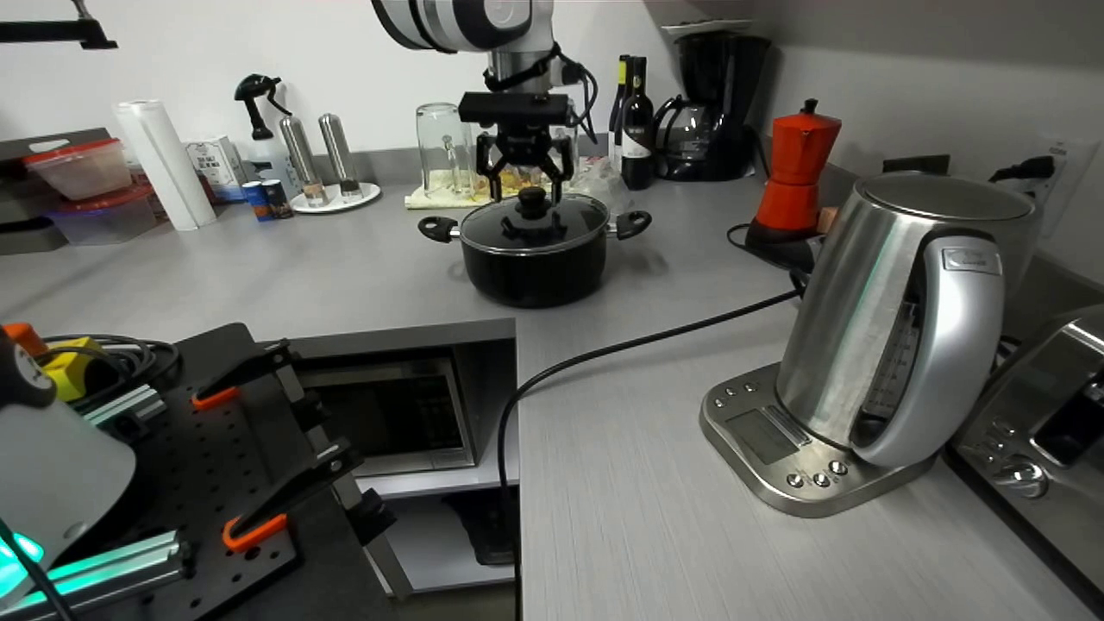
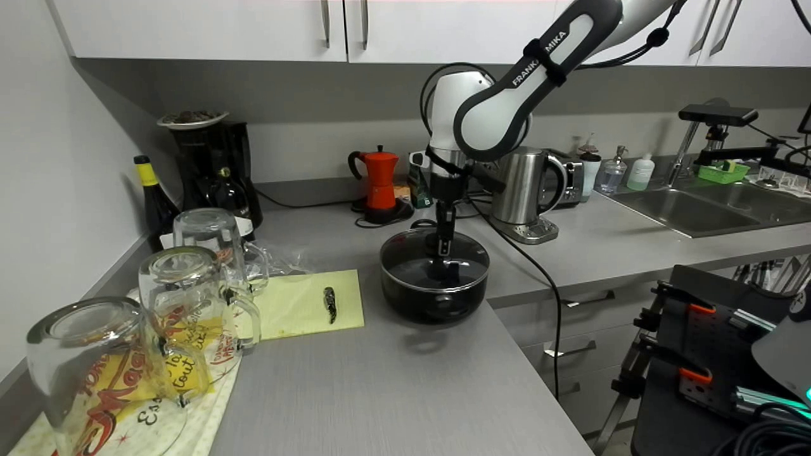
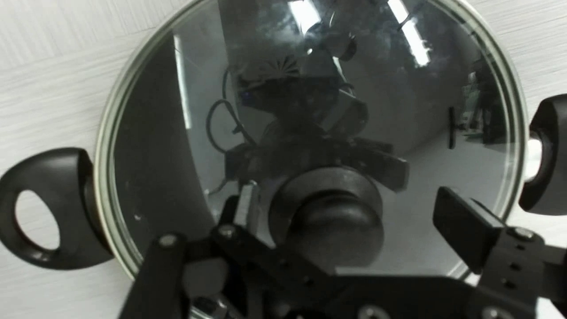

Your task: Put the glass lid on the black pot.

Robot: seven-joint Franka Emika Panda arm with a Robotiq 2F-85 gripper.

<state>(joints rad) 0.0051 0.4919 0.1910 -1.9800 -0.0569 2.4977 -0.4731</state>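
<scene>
Seemingly, the glass lid (image 3: 312, 128) is sitting home on the black pot (image 1: 535, 280)

Directly above the black pot, the gripper (image 3: 347, 208) is hanging with its fingers (image 3: 464, 227) spread well apart; the knob (image 3: 336, 230) is standing between them and they are pinching nothing. The glass lid is covering the black pot, its rim (image 3: 104, 168) looking level.

From here, in my judgement, leaving is carrying the risk. If the gripper is going sideways instead of straight up, a finger could be knocking the knob, tipping the glass lid or shoving the black pot towards the counter edge (image 1: 405, 335), which is running close beside it. Closing before leaving could be hooking the knob and taking the glass lid off. A shove could also be pinning the black cord (image 2: 558, 323), which is lying near the black pot.

The wrist view is showing gaps either side of the knob, yet it is cropping part of the rim. In an exterior view where the arm (image 2: 526, 82) is arching over the black pot, the fingers are overlapping, so their spread isn't reading; that view is revealing a small dark object (image 2: 330, 305) on a yellow notepad (image 2: 345, 288) beside the black pot, and the wrist view is missing both.
</scene>
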